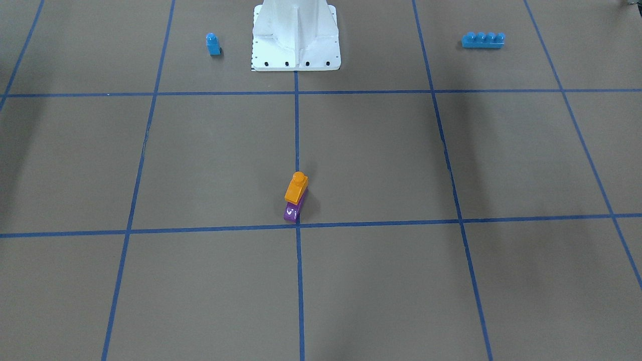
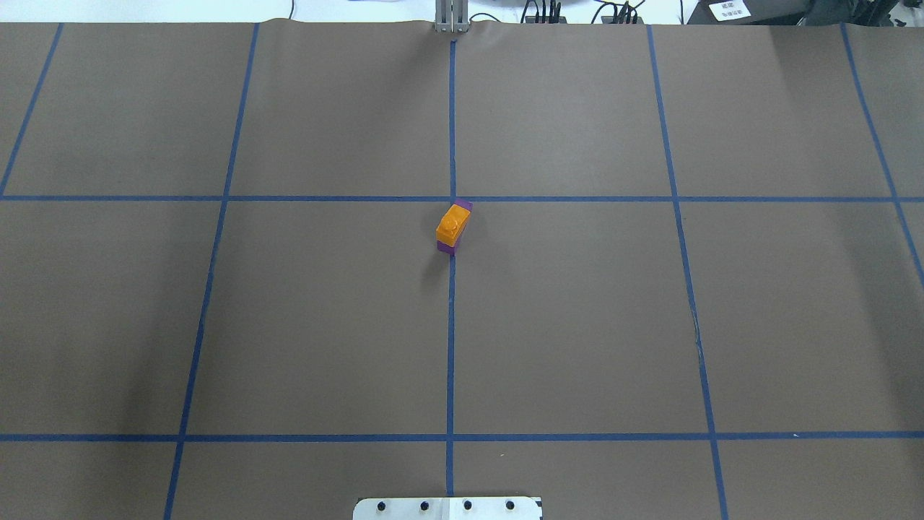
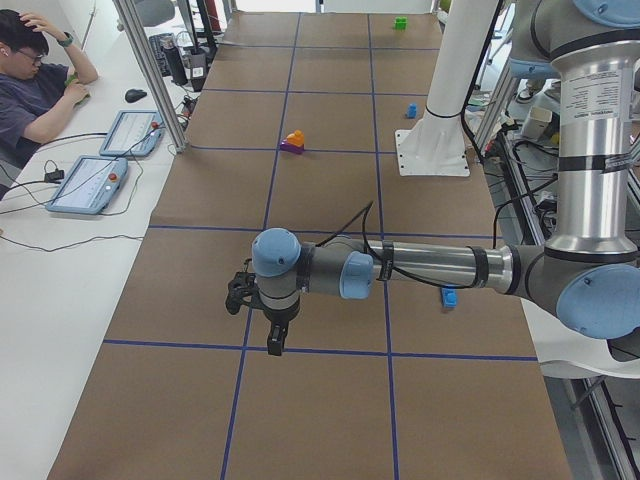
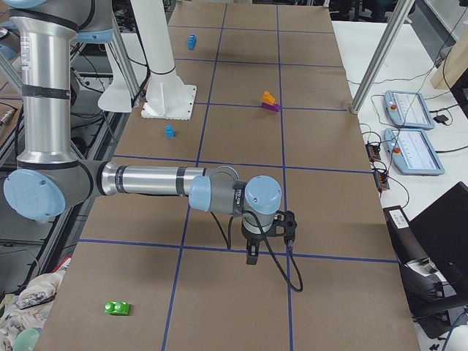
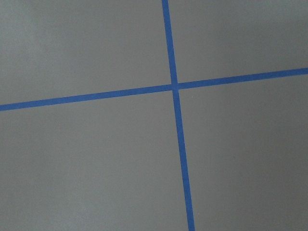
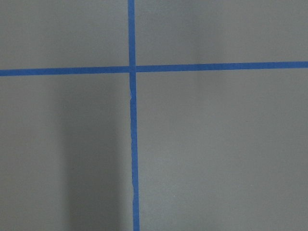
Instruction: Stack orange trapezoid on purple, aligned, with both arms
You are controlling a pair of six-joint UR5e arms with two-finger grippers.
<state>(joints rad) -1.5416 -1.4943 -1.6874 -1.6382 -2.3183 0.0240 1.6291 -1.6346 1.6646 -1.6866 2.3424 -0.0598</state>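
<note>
The orange trapezoid [image 1: 296, 188] sits on top of the purple brick [image 1: 292, 210] near the table's middle, by a crossing of blue tape lines. In the overhead view the orange one [image 2: 452, 222] covers most of the purple one [image 2: 447, 248], set slightly askew. Neither gripper touches them. My left gripper [image 3: 272, 335] hangs far from the stack, over the table's left end, and shows only in the left side view. My right gripper [image 4: 252, 252] hangs over the table's right end and shows only in the right side view. Both are open. Both wrist views show only bare table.
A small blue single-stud brick [image 1: 213, 44] and a long blue four-stud brick [image 1: 483, 40] lie either side of the white robot base [image 1: 296, 40]. A green brick [image 4: 117, 308] lies at the table's right end. An operator [image 3: 35, 90] sits beside the table.
</note>
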